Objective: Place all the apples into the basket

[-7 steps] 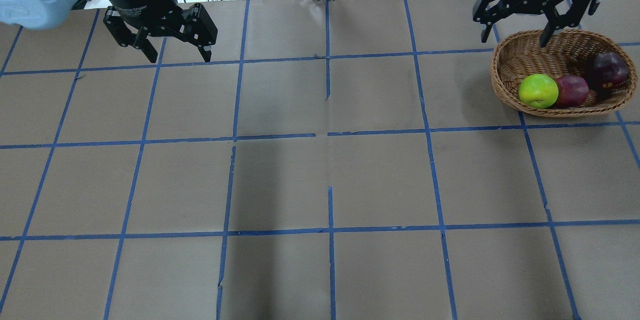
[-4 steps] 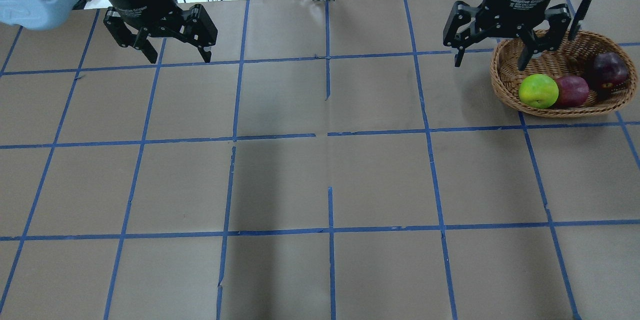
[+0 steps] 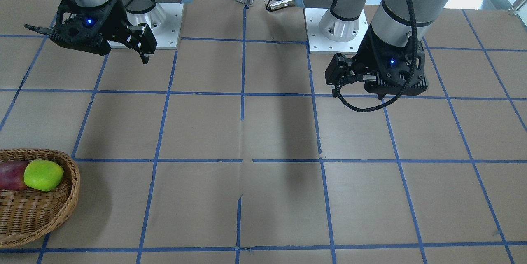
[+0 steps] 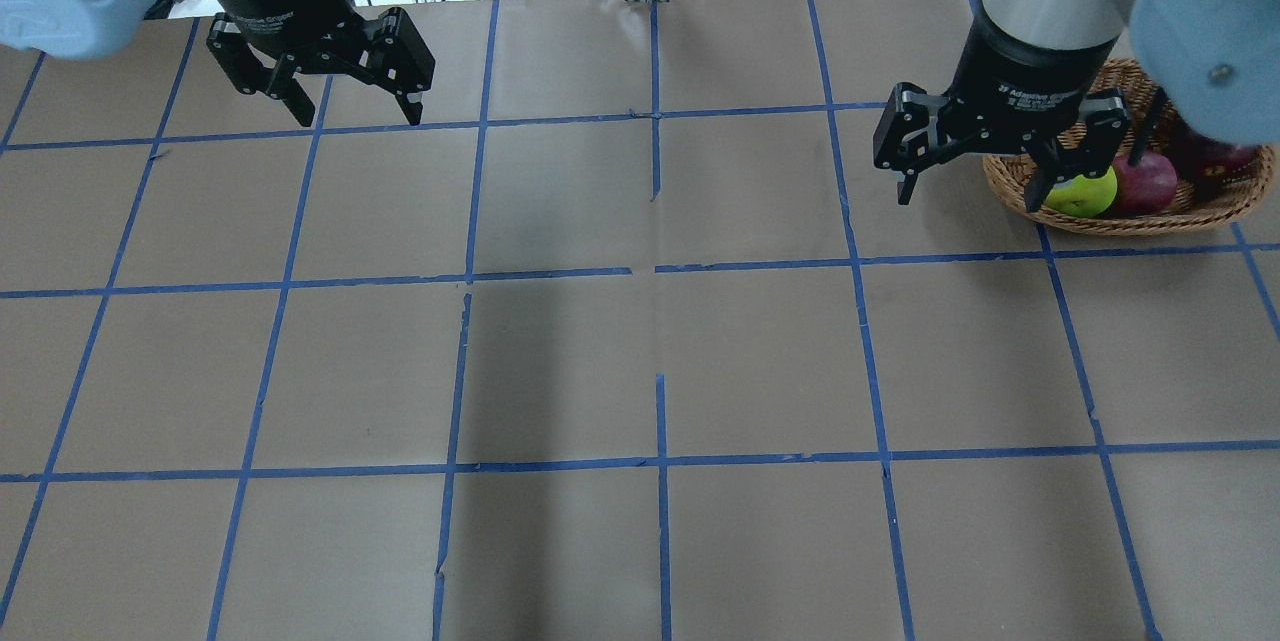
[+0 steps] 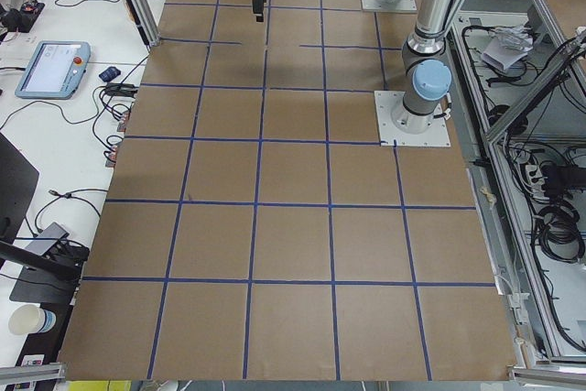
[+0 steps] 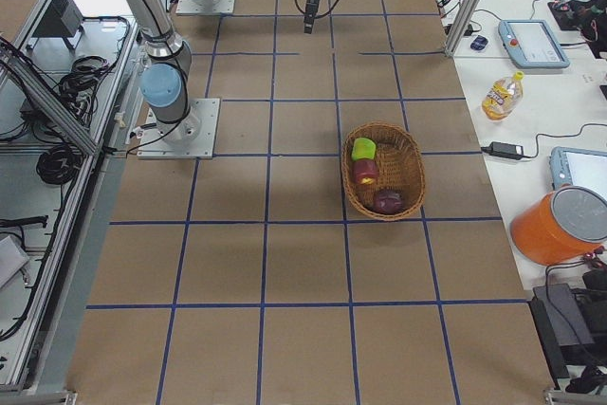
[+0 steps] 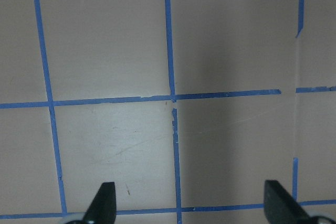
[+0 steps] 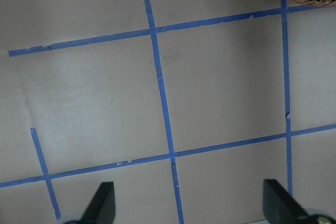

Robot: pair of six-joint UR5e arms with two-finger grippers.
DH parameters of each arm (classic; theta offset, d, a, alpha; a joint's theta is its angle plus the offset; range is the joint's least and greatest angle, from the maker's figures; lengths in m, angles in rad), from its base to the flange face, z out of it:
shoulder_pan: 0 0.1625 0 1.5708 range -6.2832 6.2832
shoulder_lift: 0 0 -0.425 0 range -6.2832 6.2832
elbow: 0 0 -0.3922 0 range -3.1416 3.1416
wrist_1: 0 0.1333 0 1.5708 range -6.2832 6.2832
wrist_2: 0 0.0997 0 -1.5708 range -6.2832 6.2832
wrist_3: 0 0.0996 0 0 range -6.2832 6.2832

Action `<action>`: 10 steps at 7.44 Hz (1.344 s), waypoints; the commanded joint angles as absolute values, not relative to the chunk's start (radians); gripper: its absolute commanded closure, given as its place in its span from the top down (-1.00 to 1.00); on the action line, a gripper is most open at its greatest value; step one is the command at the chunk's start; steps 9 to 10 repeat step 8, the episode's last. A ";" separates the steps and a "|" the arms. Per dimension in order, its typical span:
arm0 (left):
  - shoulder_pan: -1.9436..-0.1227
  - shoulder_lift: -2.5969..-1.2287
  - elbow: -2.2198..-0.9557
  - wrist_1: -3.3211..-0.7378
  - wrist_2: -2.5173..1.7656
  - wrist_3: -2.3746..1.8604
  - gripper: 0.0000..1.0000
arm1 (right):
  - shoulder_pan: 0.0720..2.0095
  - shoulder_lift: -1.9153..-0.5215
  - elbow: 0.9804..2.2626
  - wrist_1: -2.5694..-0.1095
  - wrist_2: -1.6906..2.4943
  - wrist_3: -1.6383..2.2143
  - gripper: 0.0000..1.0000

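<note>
all three apples lie in the wicker basket (image 6: 406, 170), which sits on the worktop (image 4: 640, 361) toward the robot's right. the exterior right view shows them best: the green apple (image 6: 364, 149) is at the end nearer the robot, the red apple (image 6: 365, 172) touches it, and the dark maroon apple (image 6: 388, 201) is a little apart at the far end. no apple shows anywhere outside the basket in any view.

the right claw (image 4: 968, 201) hangs above the worktop on the basket's inner side. it is released, its fingers spread wide, and its wrist camera shows only taped paper between them, with the basket's rim and the green apple in the corner. the left claw (image 4: 357, 116) hovers over its own side, well apart from the basket, likewise released and empty.

by my reading the placing is done. nothing is left to pick up, and all that remains is for the arms to move clear.
</note>
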State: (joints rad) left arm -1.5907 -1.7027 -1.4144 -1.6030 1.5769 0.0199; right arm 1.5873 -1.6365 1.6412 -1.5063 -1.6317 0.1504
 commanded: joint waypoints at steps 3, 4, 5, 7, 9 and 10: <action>-1.591 -1.703 -1.413 -1.603 1.577 0.020 1.00 | 1.534 -1.651 1.637 -1.479 -1.617 0.035 1.00; -1.591 -1.703 -1.413 -1.601 1.577 0.020 1.00 | 1.539 -1.654 1.609 -1.427 -1.605 0.047 1.00; -1.591 -1.703 -1.413 -1.601 1.577 0.020 1.00 | 1.545 -1.660 1.609 -1.433 -1.602 0.051 1.00; -1.591 -1.703 -1.413 -1.601 1.577 0.020 1.00 | 1.546 -1.660 1.614 -1.433 -1.600 0.080 1.00; -1.591 -1.703 -1.413 -1.601 1.577 0.020 1.00 | 1.546 -1.660 1.615 -1.433 -1.601 0.080 1.00; -1.591 -1.703 -1.413 -1.601 1.577 0.020 1.00 | 1.546 -1.660 1.615 -1.433 -1.601 0.080 1.00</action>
